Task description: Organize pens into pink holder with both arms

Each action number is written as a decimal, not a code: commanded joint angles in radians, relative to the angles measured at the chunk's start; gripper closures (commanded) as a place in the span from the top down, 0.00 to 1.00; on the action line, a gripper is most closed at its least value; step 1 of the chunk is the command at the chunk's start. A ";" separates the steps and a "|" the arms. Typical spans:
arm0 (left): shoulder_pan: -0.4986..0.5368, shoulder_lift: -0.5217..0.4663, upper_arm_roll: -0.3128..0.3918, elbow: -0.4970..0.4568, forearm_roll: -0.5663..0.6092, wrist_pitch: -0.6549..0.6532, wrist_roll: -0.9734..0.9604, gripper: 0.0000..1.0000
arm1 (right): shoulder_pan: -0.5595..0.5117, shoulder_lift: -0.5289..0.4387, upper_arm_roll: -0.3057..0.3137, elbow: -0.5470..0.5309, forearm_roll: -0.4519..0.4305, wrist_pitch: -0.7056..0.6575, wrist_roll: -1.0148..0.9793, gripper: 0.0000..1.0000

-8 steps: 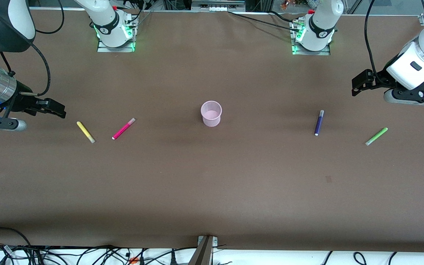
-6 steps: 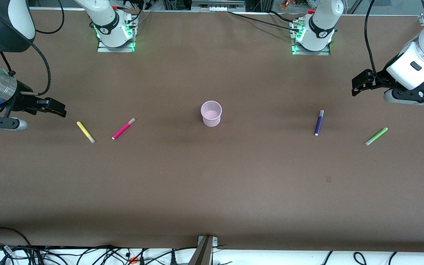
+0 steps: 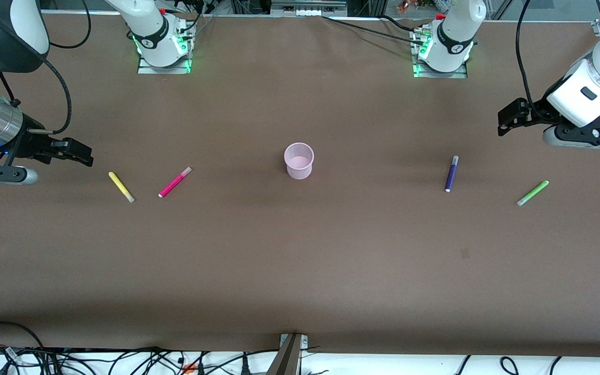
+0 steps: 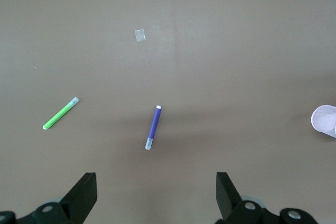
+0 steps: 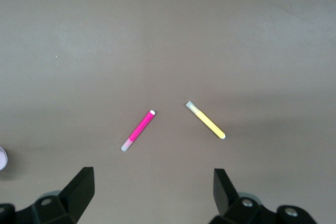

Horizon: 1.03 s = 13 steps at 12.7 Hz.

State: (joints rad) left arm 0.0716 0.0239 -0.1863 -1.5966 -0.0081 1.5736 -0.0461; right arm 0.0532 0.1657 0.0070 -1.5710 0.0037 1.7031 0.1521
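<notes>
My left gripper (image 3: 504, 121) hangs wide open and empty over the table at the left arm's end, with the purple pen (image 3: 451, 174) and green pen (image 3: 533, 192) lying flat nearby. My right gripper (image 3: 82, 155) is just as wide and empty at the right arm's end, close to the yellow pen (image 3: 121, 187) and the pink pen (image 3: 174, 182). The pink cup (image 3: 299, 160) stands upright and empty mid-table. I judge the risks to be these: slim pens may roll from a misaligned pinch, and the light cup may tip if a pen strikes its rim.
</notes>
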 commanded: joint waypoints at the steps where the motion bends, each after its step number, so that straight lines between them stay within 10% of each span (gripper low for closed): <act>1: -0.001 0.016 -0.005 0.034 0.019 -0.021 0.012 1.00 | 0.020 0.044 0.008 0.029 0.027 -0.008 0.186 1.00; 13: -0.018 0.108 -0.019 0.015 0.017 -0.115 0.017 1.00 | 0.068 0.195 0.007 -0.241 0.021 0.286 0.534 0.97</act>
State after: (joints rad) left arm 0.0619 0.0746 -0.1982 -1.6002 -0.0081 1.4803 -0.0460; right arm 0.1214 0.3472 0.0137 -1.7827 0.0204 1.9440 0.6634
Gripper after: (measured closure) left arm 0.000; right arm 0.031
